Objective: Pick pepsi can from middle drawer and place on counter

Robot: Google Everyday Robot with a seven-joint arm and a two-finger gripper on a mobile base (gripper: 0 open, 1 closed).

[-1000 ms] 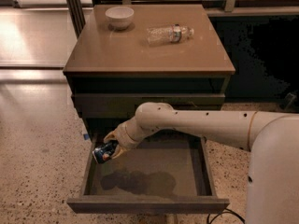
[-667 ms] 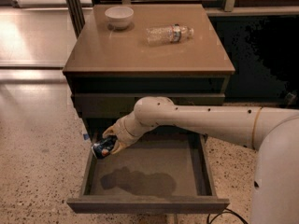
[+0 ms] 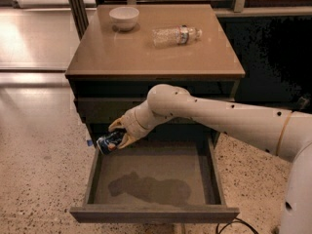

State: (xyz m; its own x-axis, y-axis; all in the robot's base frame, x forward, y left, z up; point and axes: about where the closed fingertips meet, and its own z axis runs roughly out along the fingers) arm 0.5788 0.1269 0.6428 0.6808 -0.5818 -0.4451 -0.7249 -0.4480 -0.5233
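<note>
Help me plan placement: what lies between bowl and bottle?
Bare counter, camera view shows. The hand grips the pepsi can above the middle drawer's left wall.

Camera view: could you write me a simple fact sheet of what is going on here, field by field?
middle drawer: pulled out, floor bare
tool: at the drawer's rear left corner, shut on the pepsi can
pepsi can: tilted, held over the drawer's left wall
counter: holds a white bowl at the back left and a clear bottle lying on its side
stage: can not yet on the counter
</note>
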